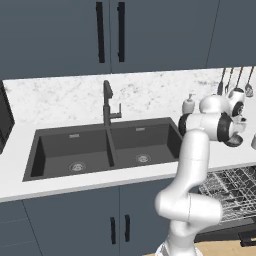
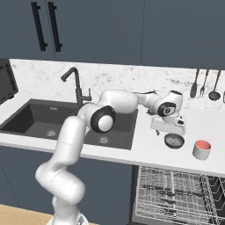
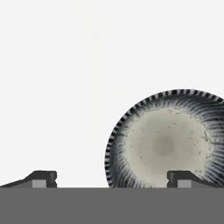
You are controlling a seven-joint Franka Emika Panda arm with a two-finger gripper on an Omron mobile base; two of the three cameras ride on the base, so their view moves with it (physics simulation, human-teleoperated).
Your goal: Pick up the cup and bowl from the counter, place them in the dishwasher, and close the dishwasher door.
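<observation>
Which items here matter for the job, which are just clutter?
Job:
bowl, on the counter under the open end effector
cup, right of the bowl
dishwasher, rack pulled out

Clutter:
sink
faucet
soap bottle
hanging utensils

White grey-speckled tabletop (image 2: 145, 151), black double sink (image 1: 100, 147), bowl (image 3: 168, 140) with beige centre and black-striped rim, white cup (image 2: 201, 150) with red inside, silver wire rack (image 2: 176, 193).

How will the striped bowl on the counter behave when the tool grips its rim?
The bowl looks rigid and glazed, so its rim may slip between the fingertips. It is shallow and round, sitting flat on the counter; probably it slides rather than tips. Likely fragile if dropped.
</observation>
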